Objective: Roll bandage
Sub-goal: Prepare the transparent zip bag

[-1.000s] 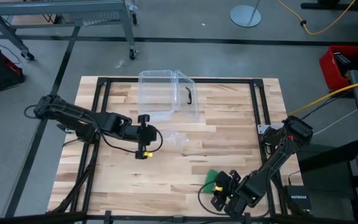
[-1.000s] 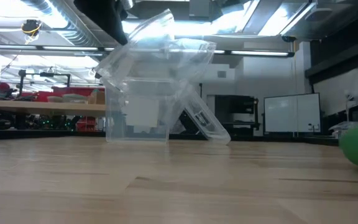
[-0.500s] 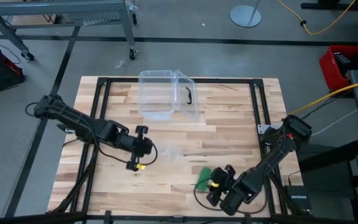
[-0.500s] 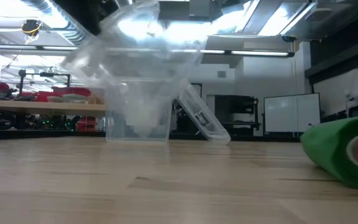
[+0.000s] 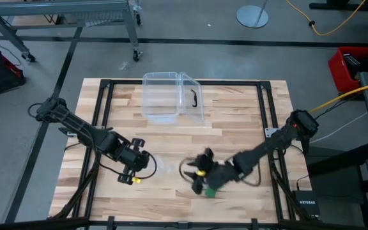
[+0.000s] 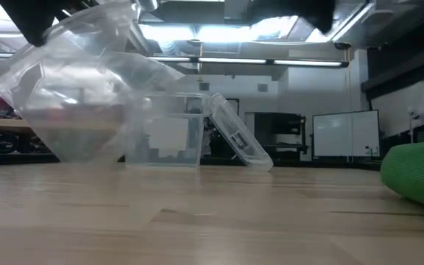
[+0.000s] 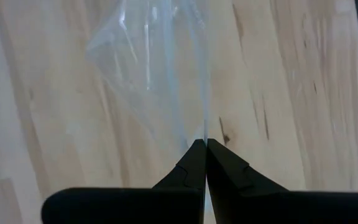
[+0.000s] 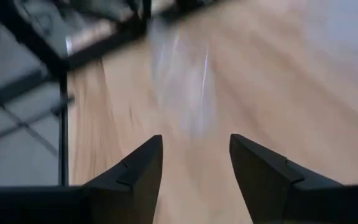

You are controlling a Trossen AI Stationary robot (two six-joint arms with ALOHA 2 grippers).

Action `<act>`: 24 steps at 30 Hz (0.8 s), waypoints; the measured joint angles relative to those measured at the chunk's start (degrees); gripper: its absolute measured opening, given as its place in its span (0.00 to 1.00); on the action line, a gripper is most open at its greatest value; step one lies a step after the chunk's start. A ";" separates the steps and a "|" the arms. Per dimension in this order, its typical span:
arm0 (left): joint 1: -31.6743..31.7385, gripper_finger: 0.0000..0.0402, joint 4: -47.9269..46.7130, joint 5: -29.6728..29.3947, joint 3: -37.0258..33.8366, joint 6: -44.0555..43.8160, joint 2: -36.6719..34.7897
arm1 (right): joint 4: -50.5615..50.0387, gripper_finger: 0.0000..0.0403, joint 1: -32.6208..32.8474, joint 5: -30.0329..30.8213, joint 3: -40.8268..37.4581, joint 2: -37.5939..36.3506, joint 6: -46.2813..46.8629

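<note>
Right gripper (image 5: 201, 174) is where you should look first: its fingers (image 8: 135, 171) stand apart with nothing between them, and it has swung from the table's near right corner towards the middle of the table within the last second. That sweep has left the plain green cloth bandage roll (image 5: 212, 189) behind; the stubby cylinder now lies on the wood just beside the gripper, towards the near edge, partly under the arm (whether it touches the fingers you cannot tell from above). I judge this a repositioning, with the right gripper brought over towards the left one.

Left gripper (image 5: 135, 167) has also drawn back towards the near left part of the table, and its fingers (image 7: 185, 171) are pressed together on the crinkly clear plastic wrapper (image 7: 151, 74), which hangs from them just above the light wooden table (image 5: 248, 115). Far behind, near the far edge, stands the clear plastic box with the black handle (image 5: 171, 96).
</note>
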 joint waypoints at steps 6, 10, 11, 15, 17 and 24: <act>-1.28 0.00 2.86 -2.13 0.00 0.12 4.64 | 13.07 0.47 -8.63 -11.72 0.00 -0.13 -7.95; -1.31 0.00 2.90 -7.04 0.00 -0.92 7.45 | 14.61 0.47 -11.56 -19.34 0.02 -0.10 -7.98; -1.31 0.00 3.08 -8.28 0.00 -1.34 7.86 | 14.59 0.47 -11.79 -20.23 0.02 -0.10 -7.98; -1.29 0.00 3.24 -10.00 0.00 -2.61 8.67 | 13.10 0.47 -11.66 -20.99 0.02 -0.10 -8.00; -1.31 0.00 3.25 -10.00 0.00 -3.35 8.67 | 12.58 0.47 -11.62 -21.24 0.02 -0.04 -8.00; -1.76 0.00 4.21 -9.90 0.00 -4.49 8.58 | 11.91 0.47 -11.64 -23.34 0.02 -0.04 -8.05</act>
